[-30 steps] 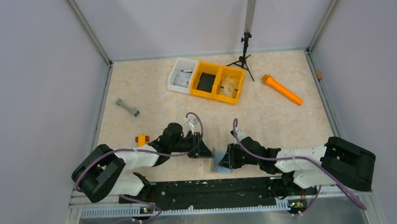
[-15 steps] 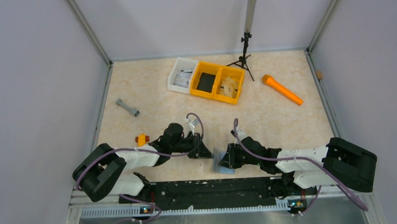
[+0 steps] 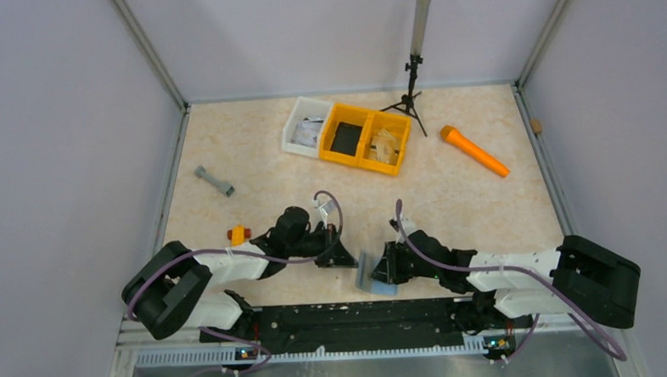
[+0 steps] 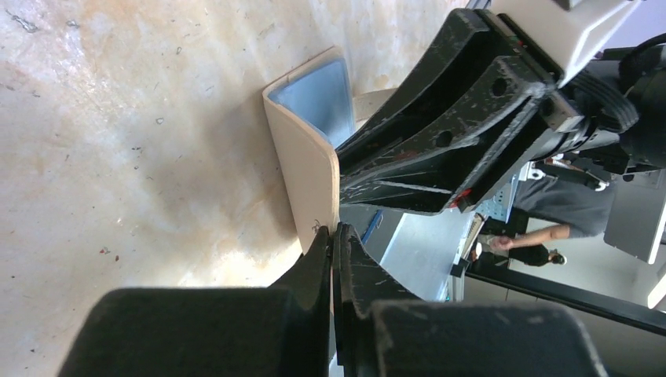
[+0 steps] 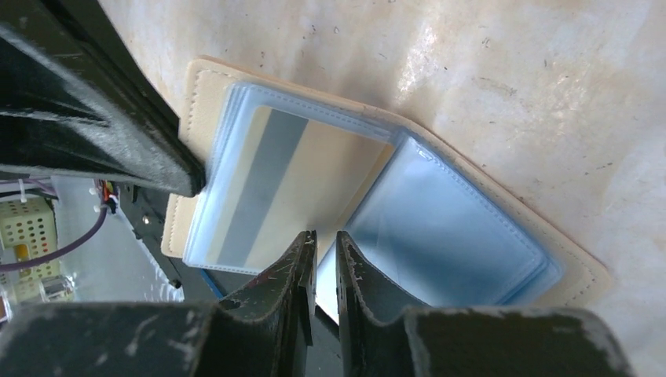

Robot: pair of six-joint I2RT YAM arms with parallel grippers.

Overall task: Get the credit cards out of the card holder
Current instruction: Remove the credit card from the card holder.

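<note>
Your beige marbled table [image 3: 449, 200] carries everything, and both arms meet at its near edge. Your right gripper [image 5: 322, 239] is slightly open at the clear sleeves of the tan, wallet-like card holder [image 5: 463, 236], which sits open between the two grippers with its blue-grey plastic pockets showing. Your left gripper [image 4: 333, 232] has its fingers pressed together, tips right at the tan cover's corner. Whether it grips the cover, I cannot tell. A grey-striped card [image 5: 267, 181] sits inside one sleeve.

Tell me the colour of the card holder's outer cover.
The card holder has a beige cover, clearest in the left wrist view.
</note>
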